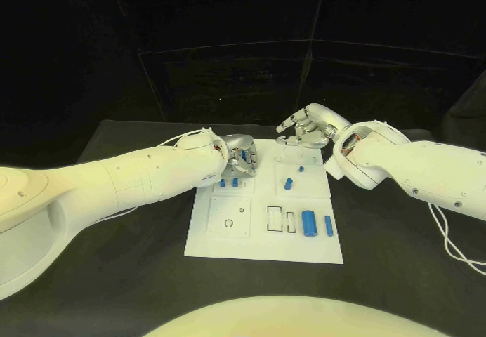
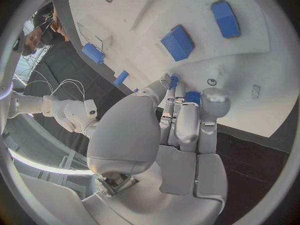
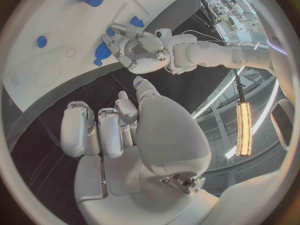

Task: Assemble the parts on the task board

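Task board [image 1: 265, 242]: white plate, centred on the black table [image 1: 112, 281], long axis running away from the robot.

Blue parts counted in the head view: seven, one of them at the left hand's fingers.
- Two small pegs [image 1: 229, 182] side by side near the board's left edge, just below the left hand; both look upright, though I cannot be sure.
- One tiny piece [image 1: 300, 168] and one short peg [image 1: 289, 184] in the upper-middle region; the peg's long axis runs roughly along the board's length.
- Two larger cylinders lying flat at the right: a thicker one [image 1: 309, 222] and a slimmer one [image 1: 328, 225], parallel, long axes along the board's length, close but apart.

Left hand [image 1: 238, 154]: over the board's far-left corner, fingers curled down onto the plate. In the left wrist view the fingertips [image 2: 177, 87] sit against a small blue piece [image 2: 174, 80]; whether it is actually pinched, cannot tell.

Right hand [image 1: 304, 130]: above the board's far edge, fingers loosely curled inward, nothing in them per the right wrist view [image 3: 119, 130]
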